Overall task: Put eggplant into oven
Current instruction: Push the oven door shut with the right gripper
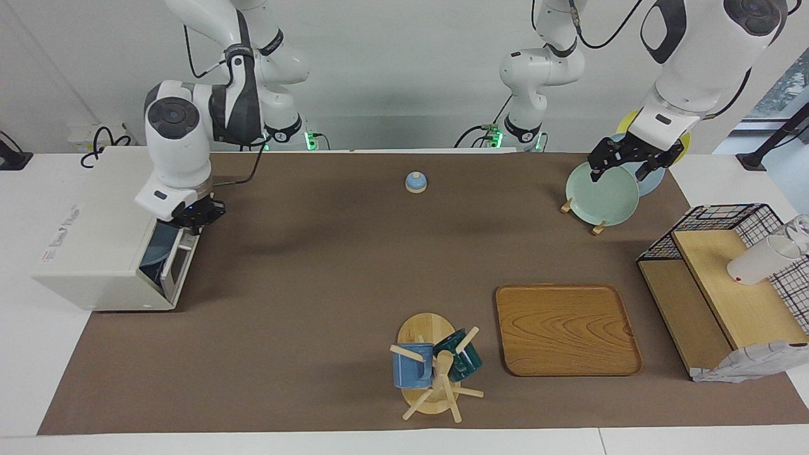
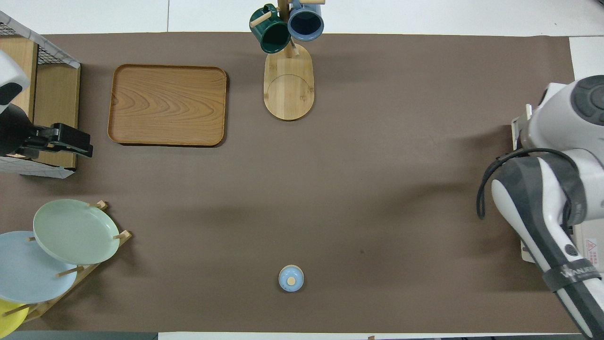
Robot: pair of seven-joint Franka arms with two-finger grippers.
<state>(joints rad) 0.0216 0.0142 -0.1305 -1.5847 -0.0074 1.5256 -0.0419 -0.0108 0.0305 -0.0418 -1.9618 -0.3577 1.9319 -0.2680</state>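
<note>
Right gripper [image 1: 197,218]: one, at the top of the slightly open door of the oven [image 1: 101,253]; finger state cannot be told. Left gripper [image 1: 626,165]: one, fingers [image 1: 595,172] spread apart, grasping nothing, near the plate rack [image 2: 71,264]. Eggplant: not visible. Plates: three. Mugs: two, on one mug tree [image 1: 433,373]. Wooden tray [image 1: 565,328]: one. Small blue lidded pot [image 1: 416,182]: one, on the surface [image 1: 316,284].
</note>
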